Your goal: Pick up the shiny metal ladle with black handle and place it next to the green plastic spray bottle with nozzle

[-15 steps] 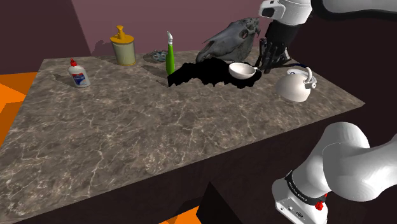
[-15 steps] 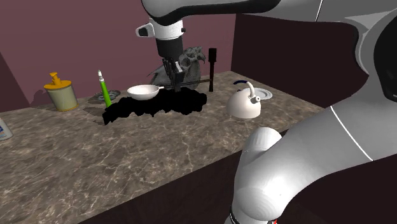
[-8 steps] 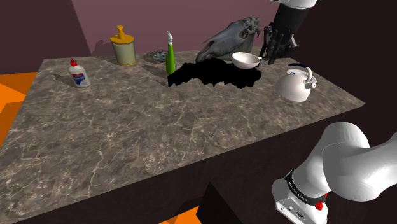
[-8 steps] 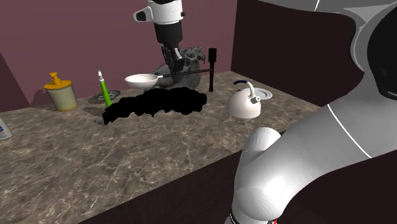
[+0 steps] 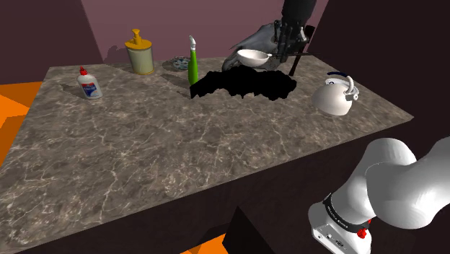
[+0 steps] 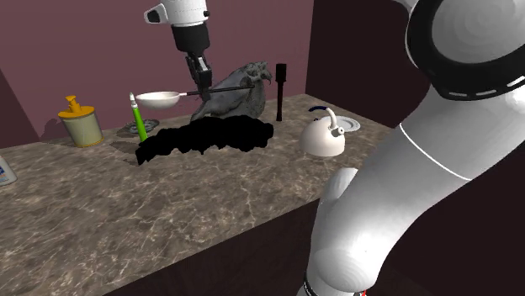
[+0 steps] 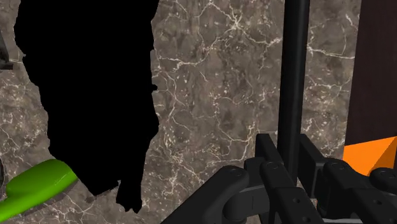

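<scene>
The gripper (image 7: 289, 154) is clamping its two black fingers onto the thin black handle of the ladle (image 5: 252, 57), gripping it from both sides. It is holding the ladle in the air near the table's (image 5: 144, 151) far edge, above an irregular black area (image 5: 241, 85) that is blanking out the marbled top. The ladle's bowl is showing plain white, mouth up. Its handle is blending into a grey skull-like shape (image 6: 240, 92) behind it, so its end is hard to trace. The ladle is lying roughly level, its long axis running along the far edge, with the bowl pointing toward the green spray bottle (image 5: 192, 68) and the handle toward the white kettle (image 5: 334, 97).
</scene>
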